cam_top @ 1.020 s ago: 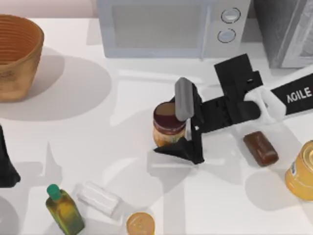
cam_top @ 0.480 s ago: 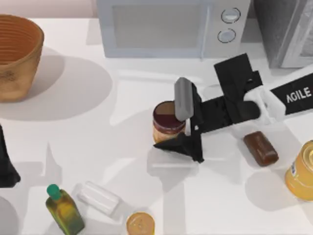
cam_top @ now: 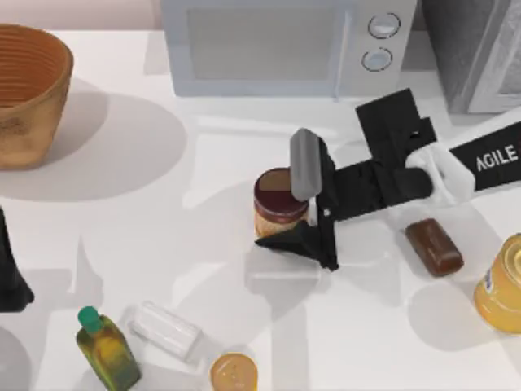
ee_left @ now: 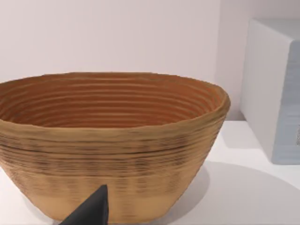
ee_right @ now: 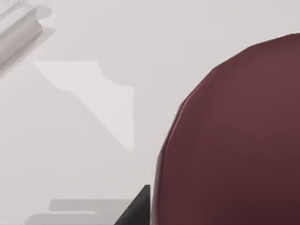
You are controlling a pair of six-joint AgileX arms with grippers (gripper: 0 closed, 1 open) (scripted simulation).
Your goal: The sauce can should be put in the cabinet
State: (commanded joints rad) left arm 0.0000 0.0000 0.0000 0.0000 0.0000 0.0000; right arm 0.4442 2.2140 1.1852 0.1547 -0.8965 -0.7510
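This is looking like a kitchen corner, rendered in simulation, on a white table [cam_top: 203, 244]. A white microwave [cam_top: 285, 45] with two round knobs is standing behind the right gripper [cam_top: 303, 213], beside a dark grey speckled cabinet [cam_top: 476, 49]. A woven basket [cam_top: 28, 94], an oil bottle [cam_top: 106, 346] and an orange jar [cam_top: 503, 285] are sitting around it, the last two food things.
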